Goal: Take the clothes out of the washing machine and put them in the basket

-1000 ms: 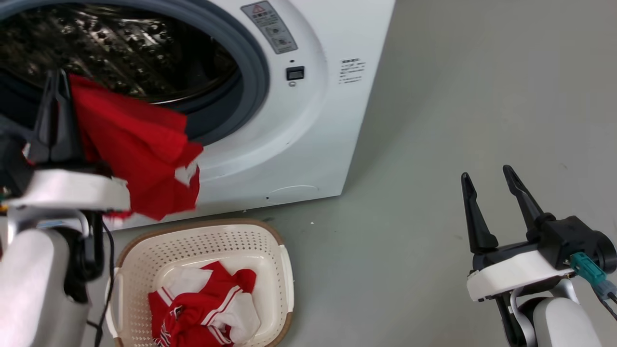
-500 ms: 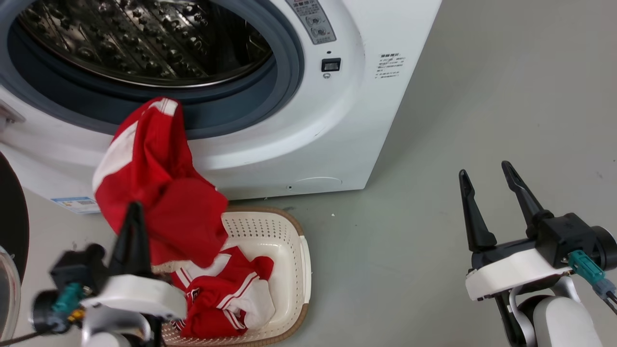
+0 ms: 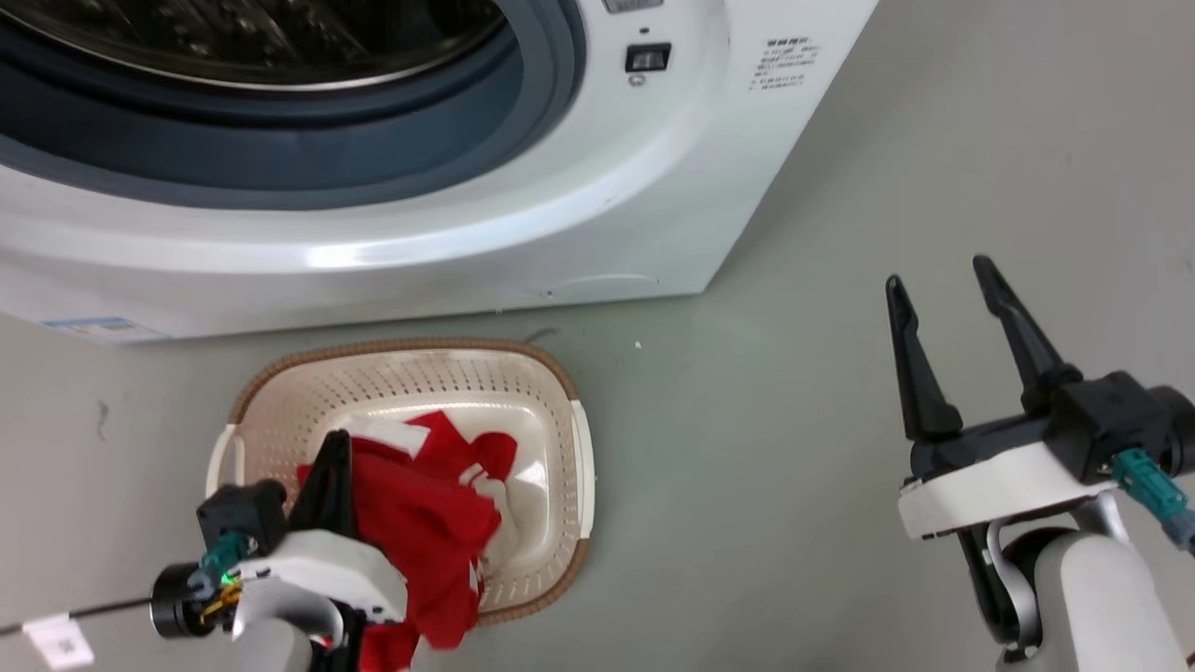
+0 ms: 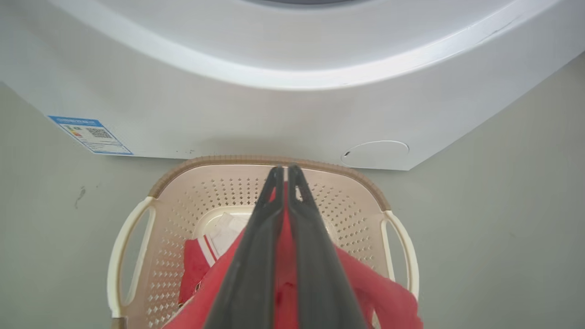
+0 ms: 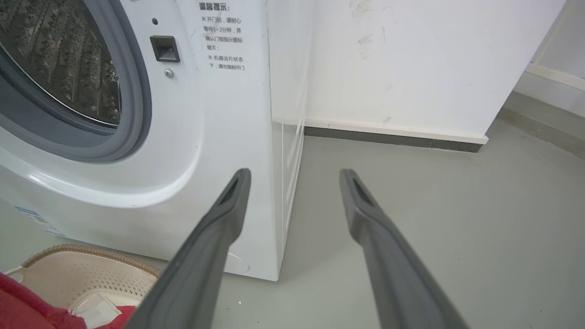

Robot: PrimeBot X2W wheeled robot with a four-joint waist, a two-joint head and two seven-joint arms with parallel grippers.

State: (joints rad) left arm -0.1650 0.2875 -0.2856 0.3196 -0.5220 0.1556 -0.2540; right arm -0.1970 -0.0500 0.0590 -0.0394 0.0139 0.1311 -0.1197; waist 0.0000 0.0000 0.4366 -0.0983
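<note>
While the head view looks down, the left pincer point(image 3: 334, 448) hangs over the basket point(image 3: 401, 349), its fingers point(image 3: 327, 481) pressed together on a red garment point(image 3: 429, 532) that droops onto the other red-and-white clothes point(image 3: 476, 457) lying inside. The basket stands on the floor point(image 3: 794, 420) just before the washing machine point(image 3: 467, 233). Off to the side, the right pincer point(image 3: 937, 276) is spread wide and grips nothing. In the left wrist view, red fabric is squeezed between the closed fingers above the basket. In the right wrist view, the spread fingers frame the floor beside the machine's corner.
</note>
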